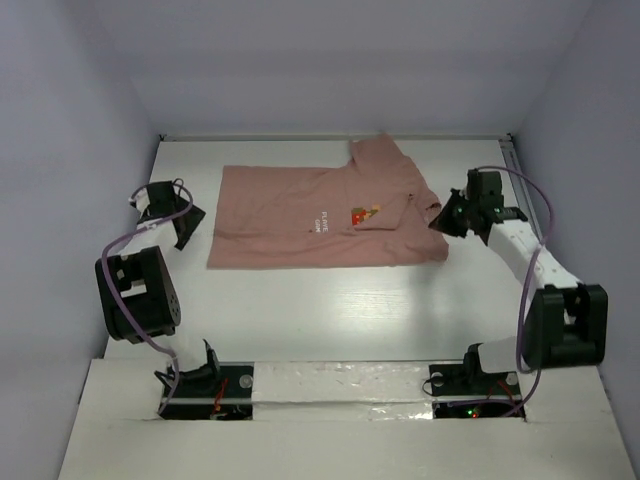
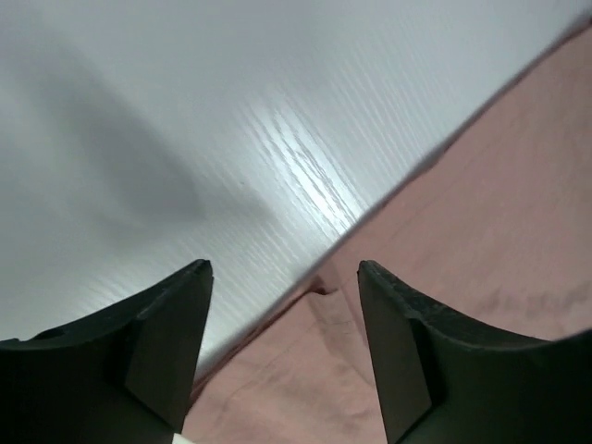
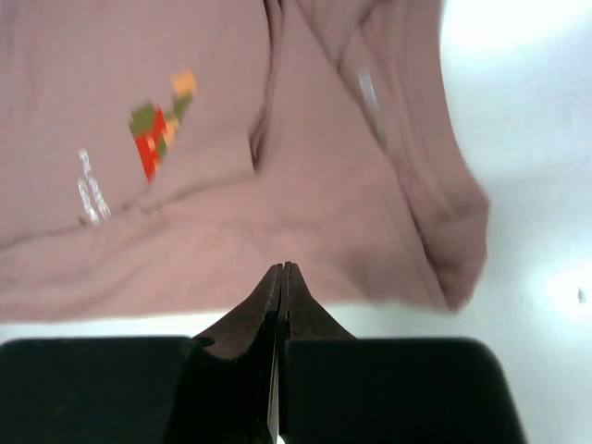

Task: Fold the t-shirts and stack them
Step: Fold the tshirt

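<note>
**One shirt lies flat, the folding is hardly begun**

The pink t-shirt lies spread on the white table, in the far middle part. Its hem is to the left and its collar to the right, and the small coloured print faces up. One sleeve sticks out at the far right corner. The near long edge looks rather straight, so perhaps one side is already turned in, but I cannot say this for sure. No folded square and no stack are visible. By my judgement, almost all of the folding is left to do.

The left gripper stands just beside the hem. In its wrist view the fingers are spread wide above the edge of the cloth and hold nothing. The right gripper is at the collar end, near the bunched sleeve. Its fingers are pressed together, and I see no cloth between them.

There is open table on the near side of the shirt, between the shirt and the arm bases. On the far side, the sleeve reaches close to the back wall, so room there is small.
</note>
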### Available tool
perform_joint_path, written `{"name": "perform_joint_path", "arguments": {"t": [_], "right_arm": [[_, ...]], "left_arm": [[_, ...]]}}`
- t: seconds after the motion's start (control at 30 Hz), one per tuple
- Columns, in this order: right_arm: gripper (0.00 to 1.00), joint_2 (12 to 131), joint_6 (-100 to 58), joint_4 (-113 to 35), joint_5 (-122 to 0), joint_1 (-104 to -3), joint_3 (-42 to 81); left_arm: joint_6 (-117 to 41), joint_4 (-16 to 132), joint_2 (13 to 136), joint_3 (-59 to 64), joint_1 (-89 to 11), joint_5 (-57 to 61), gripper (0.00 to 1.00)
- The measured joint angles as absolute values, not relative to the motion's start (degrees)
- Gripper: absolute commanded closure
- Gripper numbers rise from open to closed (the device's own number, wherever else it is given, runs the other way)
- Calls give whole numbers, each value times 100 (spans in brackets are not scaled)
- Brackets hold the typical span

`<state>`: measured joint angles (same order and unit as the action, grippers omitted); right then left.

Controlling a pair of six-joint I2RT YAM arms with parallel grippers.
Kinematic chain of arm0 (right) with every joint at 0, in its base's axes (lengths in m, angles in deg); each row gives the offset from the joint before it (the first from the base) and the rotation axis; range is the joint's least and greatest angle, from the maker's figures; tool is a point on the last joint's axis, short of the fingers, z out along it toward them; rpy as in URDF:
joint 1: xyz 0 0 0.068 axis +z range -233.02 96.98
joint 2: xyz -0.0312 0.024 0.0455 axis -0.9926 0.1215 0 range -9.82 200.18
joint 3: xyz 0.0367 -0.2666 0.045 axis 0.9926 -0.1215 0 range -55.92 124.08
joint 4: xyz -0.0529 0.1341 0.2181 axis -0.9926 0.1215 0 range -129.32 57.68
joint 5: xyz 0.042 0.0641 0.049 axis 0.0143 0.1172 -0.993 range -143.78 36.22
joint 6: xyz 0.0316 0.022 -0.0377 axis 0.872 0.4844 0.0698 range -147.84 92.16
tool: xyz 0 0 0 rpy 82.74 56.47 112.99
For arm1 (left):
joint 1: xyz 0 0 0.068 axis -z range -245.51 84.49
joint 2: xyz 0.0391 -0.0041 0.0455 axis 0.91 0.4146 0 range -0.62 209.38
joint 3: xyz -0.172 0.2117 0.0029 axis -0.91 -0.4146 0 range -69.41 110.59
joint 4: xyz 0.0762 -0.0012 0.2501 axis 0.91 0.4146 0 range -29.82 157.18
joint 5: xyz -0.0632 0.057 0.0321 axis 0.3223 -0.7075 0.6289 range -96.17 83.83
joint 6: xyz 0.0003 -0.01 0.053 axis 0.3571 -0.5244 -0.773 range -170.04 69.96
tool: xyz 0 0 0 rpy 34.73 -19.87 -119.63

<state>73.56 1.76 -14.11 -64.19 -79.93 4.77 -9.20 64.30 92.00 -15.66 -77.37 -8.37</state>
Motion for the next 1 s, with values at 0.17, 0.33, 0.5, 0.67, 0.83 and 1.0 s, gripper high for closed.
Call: {"name": "perform_joint_path", "arguments": {"t": [0.17,0.33,0.5,0.67,0.83,1.0], "right_arm": [[59,6140,401,-1336,-6299,-7993,-902],[58,5992,561,-1286,-6052,-8067,-1317],[58,6396,624,-1496,-6013,-8246,-1464],[58,7096,651,-1889,-6002,-8480,-1464],[59,7238,662,-2167,-6002,-8760,-1464],[65,7351,668,-2377,-6000,-8793,-1464]], "left_arm": [[-1114,6469,8341,-1979,-7949,-594,44],[-1425,6742,7281,-3091,-7787,-288,44],[-1626,7162,7416,-3428,-7789,-131,45],[-1654,6850,7762,-3338,-7798,35,48],[-1604,6539,7941,-3336,-7800,44,69],[-1519,6207,8177,-3327,-7804,74,96]]}}
